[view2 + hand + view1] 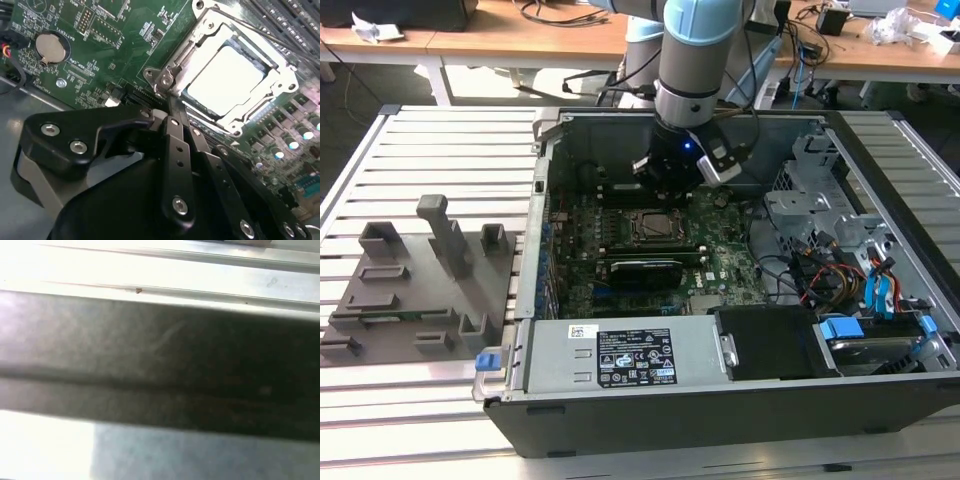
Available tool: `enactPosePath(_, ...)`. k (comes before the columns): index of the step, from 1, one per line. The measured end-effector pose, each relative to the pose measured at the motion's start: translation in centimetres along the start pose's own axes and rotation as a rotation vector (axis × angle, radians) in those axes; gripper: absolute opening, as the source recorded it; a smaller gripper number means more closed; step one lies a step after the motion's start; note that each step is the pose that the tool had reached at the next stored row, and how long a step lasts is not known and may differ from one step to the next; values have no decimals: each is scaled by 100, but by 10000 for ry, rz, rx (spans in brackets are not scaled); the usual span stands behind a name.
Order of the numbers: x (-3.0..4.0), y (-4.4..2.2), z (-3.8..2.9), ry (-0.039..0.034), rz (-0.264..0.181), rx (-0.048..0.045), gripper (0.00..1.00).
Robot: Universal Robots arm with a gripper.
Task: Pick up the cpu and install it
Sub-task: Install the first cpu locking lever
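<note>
The cpu (227, 82) lies flat in the motherboard socket, its silvery top plate framed by the metal retention bracket (200, 30). In the exterior view the cpu (650, 227) sits mid-board inside the open computer case (535, 300). My gripper (667, 190) hangs just behind the socket, low over the green board. In the second wrist view the gripper (169, 102) is shut with nothing in it, and its black fingers (177, 150) meet in a point at the corner of the socket bracket, beside the cpu.
A grey plastic tray with blocks (420, 290) lies on the slatted table at the exterior view's left. Inside the case are the power supply (630, 360), a metal drive cage (810, 205), coloured cables (825, 275) and a coin battery (51, 47).
</note>
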State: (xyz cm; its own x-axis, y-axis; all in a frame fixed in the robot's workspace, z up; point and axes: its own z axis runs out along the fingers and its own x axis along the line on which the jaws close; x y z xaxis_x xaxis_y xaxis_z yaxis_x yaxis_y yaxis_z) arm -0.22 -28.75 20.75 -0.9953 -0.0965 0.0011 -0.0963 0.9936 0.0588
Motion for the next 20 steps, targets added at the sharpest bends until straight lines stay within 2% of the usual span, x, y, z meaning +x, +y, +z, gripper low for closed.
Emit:
enactPosePath(2,0,2,-38,7,1,80,11)
enactPosePath(3,-2,2,-46,13,0,148,11)
enactPosePath(7,0,-16,-51,35,3,362,11)
enactPosePath(9,1,-27,-53,48,4,497,11)
enactPosePath(10,2,-33,-53,59,6,609,11)
enactPosePath(14,4,-51,-61,87,7,899,11)
enactPosePath(15,4,-55,-66,98,8,1017,11)
enactPosePath(16,4,-58,-72,107,8,1098,11)
enactPosePath(17,5,-60,-96,121,9,1251,11)
enactPosePath(20,4,-55,-186,124,9,1287,11)
